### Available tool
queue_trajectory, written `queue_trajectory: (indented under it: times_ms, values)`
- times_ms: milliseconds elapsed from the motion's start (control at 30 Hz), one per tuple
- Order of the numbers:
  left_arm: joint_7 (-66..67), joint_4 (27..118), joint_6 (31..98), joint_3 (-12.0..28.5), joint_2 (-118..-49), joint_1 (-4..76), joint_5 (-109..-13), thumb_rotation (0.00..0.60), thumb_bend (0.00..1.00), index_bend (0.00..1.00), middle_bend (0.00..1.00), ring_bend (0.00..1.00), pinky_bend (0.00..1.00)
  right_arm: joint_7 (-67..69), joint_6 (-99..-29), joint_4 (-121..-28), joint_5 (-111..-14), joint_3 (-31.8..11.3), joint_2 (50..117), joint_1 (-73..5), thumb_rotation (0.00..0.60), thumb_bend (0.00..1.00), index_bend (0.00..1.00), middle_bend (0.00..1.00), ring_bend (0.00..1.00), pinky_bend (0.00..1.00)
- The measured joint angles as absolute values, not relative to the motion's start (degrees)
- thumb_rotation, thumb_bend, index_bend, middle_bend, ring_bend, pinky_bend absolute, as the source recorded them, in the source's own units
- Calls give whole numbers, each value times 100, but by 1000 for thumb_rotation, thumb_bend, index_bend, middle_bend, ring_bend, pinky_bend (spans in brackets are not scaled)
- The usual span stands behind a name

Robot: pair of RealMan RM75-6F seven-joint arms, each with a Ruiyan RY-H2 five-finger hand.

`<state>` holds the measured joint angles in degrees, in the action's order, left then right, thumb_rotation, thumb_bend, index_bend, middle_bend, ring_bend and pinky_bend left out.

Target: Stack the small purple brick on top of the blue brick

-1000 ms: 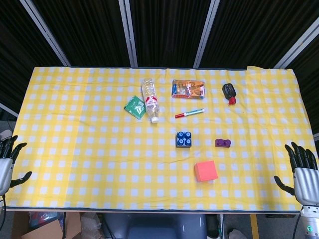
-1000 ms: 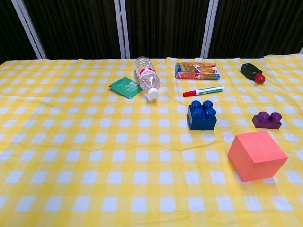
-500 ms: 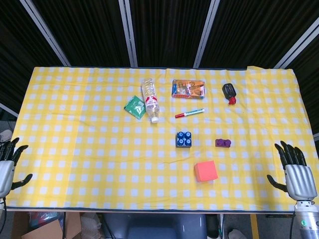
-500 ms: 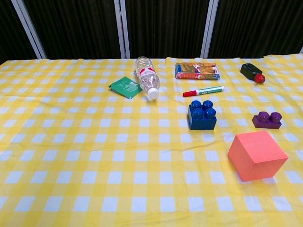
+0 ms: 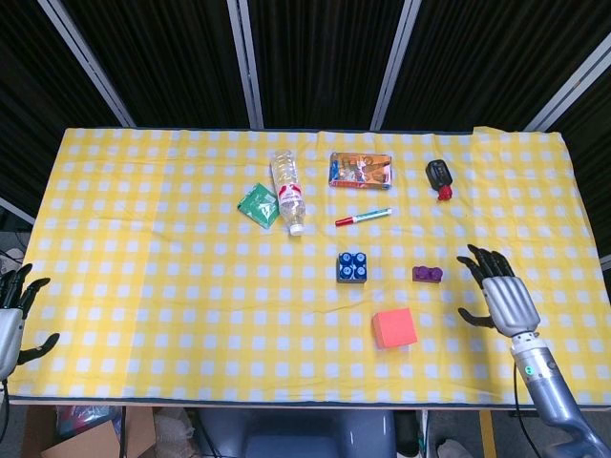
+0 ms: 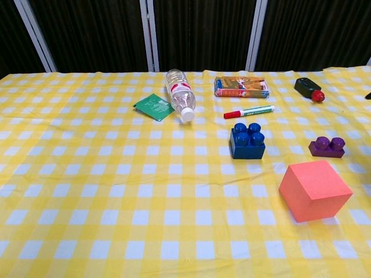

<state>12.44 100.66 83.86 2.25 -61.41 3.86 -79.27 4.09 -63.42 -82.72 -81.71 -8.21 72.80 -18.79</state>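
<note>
As the reach begins, the right hand (image 5: 498, 294) hovers over the yellow checked cloth (image 5: 143, 239) with fingers spread wide and empty, near the small purple brick (image 5: 427, 275) but not touching it. That brick lies apart from the blue brick (image 5: 352, 267), with the orange cube (image 5: 394, 327) in front. The next move likely calls for closing on the purple brick. At the near edge, the left hand (image 5: 11, 320) waits, open.
</note>
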Motion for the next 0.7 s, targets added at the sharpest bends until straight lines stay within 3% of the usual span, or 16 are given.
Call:
queue_trajectory:
  times_ms: [267,700]
  values:
    - [1166,10018,8336,260,-6121,395,-7836,600,243,162,0,0,100,-221,-5545,-7908,-7493,-1004,7793,-2473,600,298,251,0,0,0]
    - [1170,9981,8293,306,-6129,408,-7704,600,243,163,0,0,100,-751,-5100,-7365,-6867,-1153,8145,-2937,600,298,312,0,0,0]
